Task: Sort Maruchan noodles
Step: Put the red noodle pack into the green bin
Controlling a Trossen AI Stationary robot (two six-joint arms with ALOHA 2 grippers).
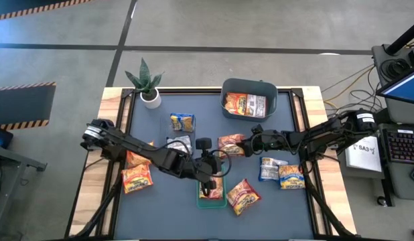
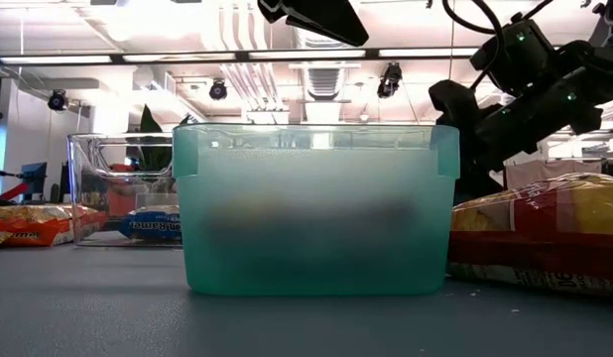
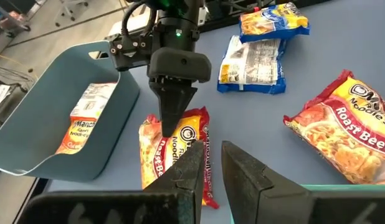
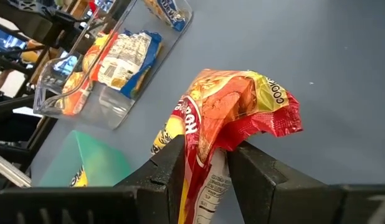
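Ramen packets lie scattered on the dark table mat. My right gripper [image 1: 242, 144] is shut on an orange-red packet [image 1: 230, 144] mid-table, also visible in the left wrist view [image 3: 180, 158]. My left gripper [image 1: 208, 171] hovers nearly shut and empty beside it, above the green tub [image 1: 212, 200], which holds an orange packet [image 1: 212, 187]. The grey-blue bin [image 1: 249, 90] near the far edge holds an orange packet and a silver one [image 1: 245, 104]. A clear bin [image 4: 86, 81] holds a blue-yellow packet [image 1: 182, 122] and a silver one [image 1: 179, 144]. My right gripper pinches the orange-red packet by one crumpled end [image 4: 208, 146] between its two fingers [image 4: 255, 168]. The fingers come in at a slant, pointing more sideways than down [image 3: 171, 118]. The pinched end bunches up between them; whether the packet's other end [image 4: 276, 109] rests on the table, I cannot tell.
Loose packets lie on the left [image 1: 136, 179], near the front [image 1: 242, 195] and on the right: a silver-blue one [image 1: 270, 167] and an orange one [image 1: 292, 176]. A potted plant [image 1: 148, 86] stands at the far left corner. The green tub [image 2: 316, 208] fills the low view.
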